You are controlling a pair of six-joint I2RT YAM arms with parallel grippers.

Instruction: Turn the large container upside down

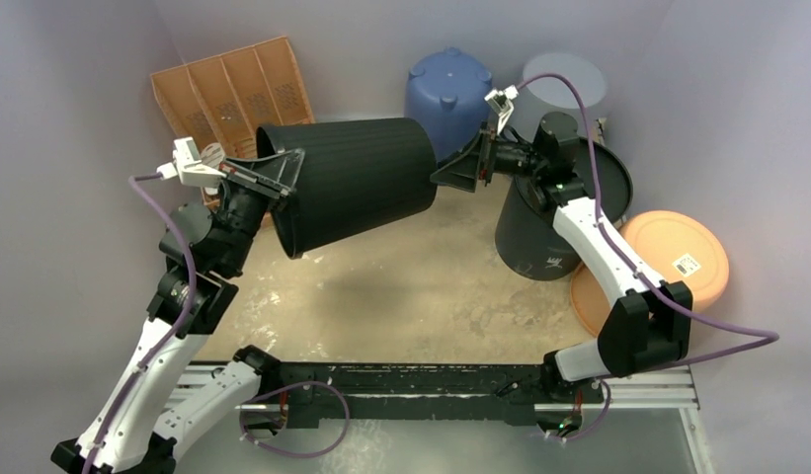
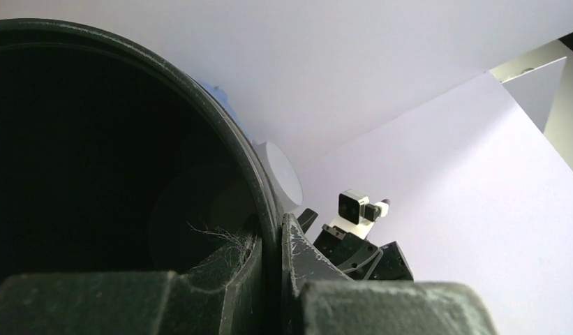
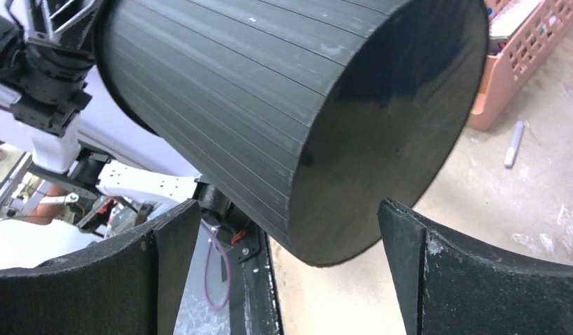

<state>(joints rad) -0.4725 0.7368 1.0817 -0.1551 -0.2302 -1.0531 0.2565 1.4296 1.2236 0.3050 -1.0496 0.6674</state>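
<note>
The container (image 1: 357, 183) was held on its side above the table (image 1: 401, 296), rim pinched by the left gripper (image 1: 283, 180). The right gripper (image 1: 452, 170) stood wide open beside its base, holding nothing. The sticker (image 1: 686, 264) on the plate (image 1: 658, 237) was unreadable (too small). A pen (image 3: 514, 143) was seen in the right wrist view only.

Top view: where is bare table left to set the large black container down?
The sandy middle of the table is free, bordered by the base rail, the left arm and the dark bin. Crowded: the back, with orange crate, blue bin, grey bin; the right, with orange discs.
</note>
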